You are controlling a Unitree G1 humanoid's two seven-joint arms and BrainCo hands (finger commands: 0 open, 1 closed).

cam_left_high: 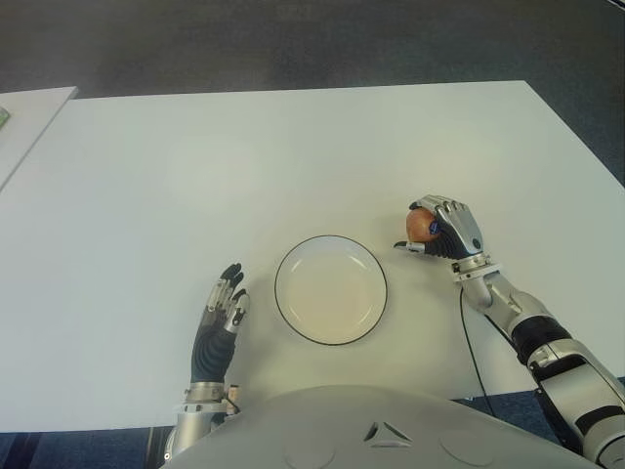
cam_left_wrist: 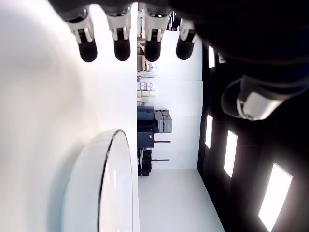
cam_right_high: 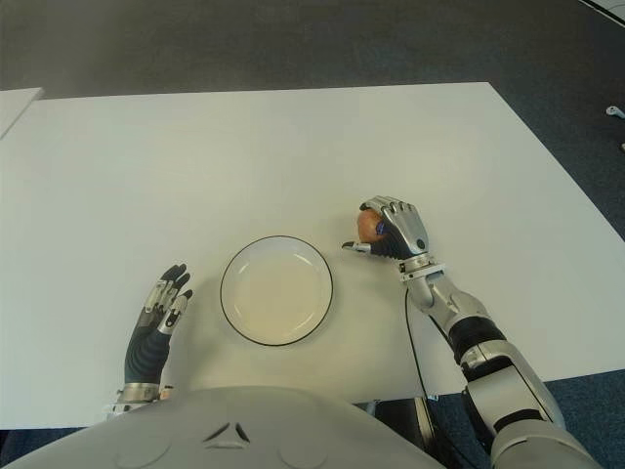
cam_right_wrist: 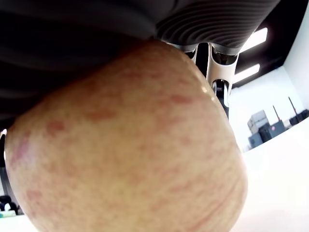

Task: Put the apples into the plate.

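Note:
A red-orange apple [cam_left_high: 418, 226] is wrapped in my right hand [cam_left_high: 439, 231], just to the right of the white plate [cam_left_high: 330, 289]. In the right wrist view the apple [cam_right_wrist: 125, 145] fills the picture, pressed against the palm with fingers [cam_right_wrist: 217, 72] curled over it. The plate has a thin dark rim [cam_right_high: 276, 342] and holds nothing. My left hand [cam_left_high: 221, 313] shows on the white table left of the plate, fingers straight and holding nothing; its fingertips [cam_left_wrist: 120, 46] point past the plate's edge [cam_left_wrist: 113, 174].
The white table [cam_left_high: 293, 156] stretches wide behind the plate. A second white table edge [cam_left_high: 29, 107] shows at the far left. Dark floor [cam_left_high: 312, 39] lies beyond the table's far side.

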